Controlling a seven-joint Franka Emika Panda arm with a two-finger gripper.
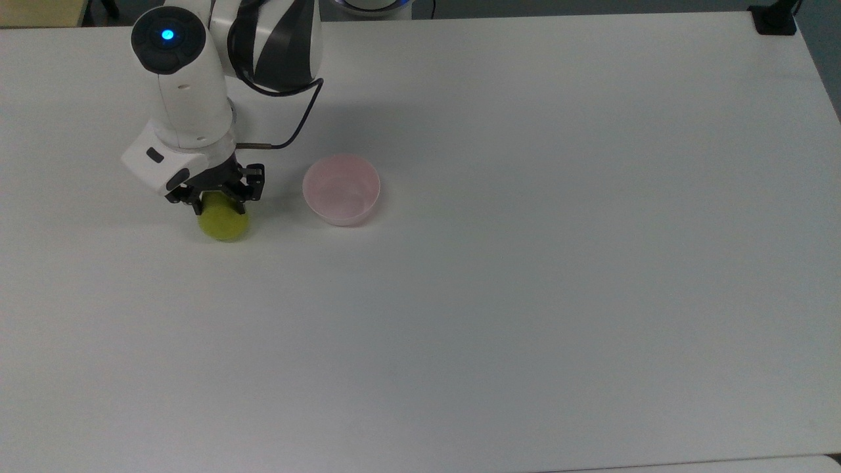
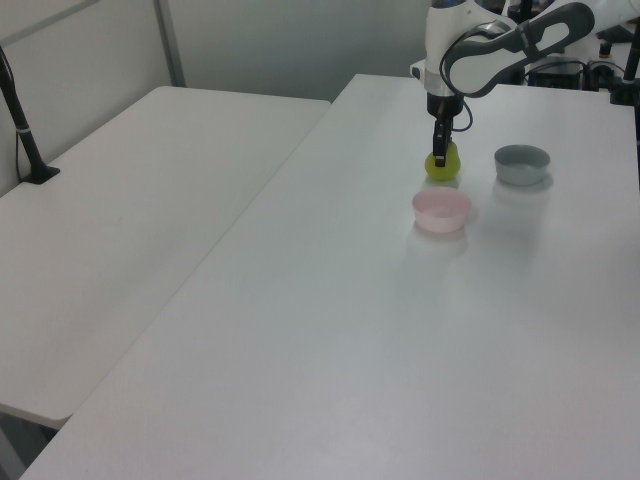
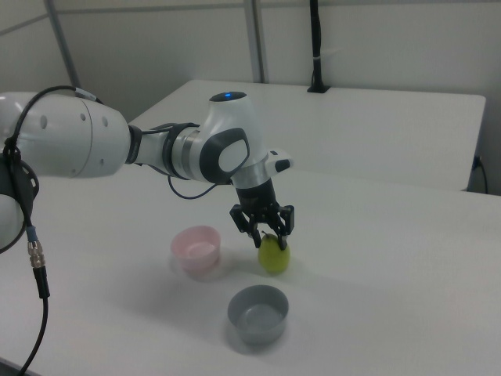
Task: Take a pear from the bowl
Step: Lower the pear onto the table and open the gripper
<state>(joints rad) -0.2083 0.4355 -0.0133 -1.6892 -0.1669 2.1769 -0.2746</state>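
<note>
While the arm [image 1: 187, 92] reaches down over the white surface [image 1: 525, 263], its jaws [image 1: 220, 200] are closed around the upper part of the pear [image 1: 225, 222], one finger on each side. The pear is outside the bowl [image 1: 341, 189], to the bowl's left in the top view, near it but apart. In the right view the pear [image 3: 274, 255] stands to the right of the bowl [image 3: 196, 246], upright with its narrower end up between the fingers; its rounded bottom is at or just above the surface, and I cannot tell whether it touches. A faint shadow lies directly under it.

The bowl sits open side up, with nothing inside it. In the left view the jaws [image 2: 440, 161] point straight down, the pear [image 2: 442, 166] below them, beyond the bowl [image 2: 441, 210].

A grey bowl [image 3: 257, 313] stands in front of the pear in the right view, apart from both the pear and the pink one; in the left view it [image 2: 522, 164] is to the pear's right. A black cable [image 1: 295, 125] loops from the arm's wrist. A second white table [image 2: 130, 220] stands alongside in the left view.
</note>
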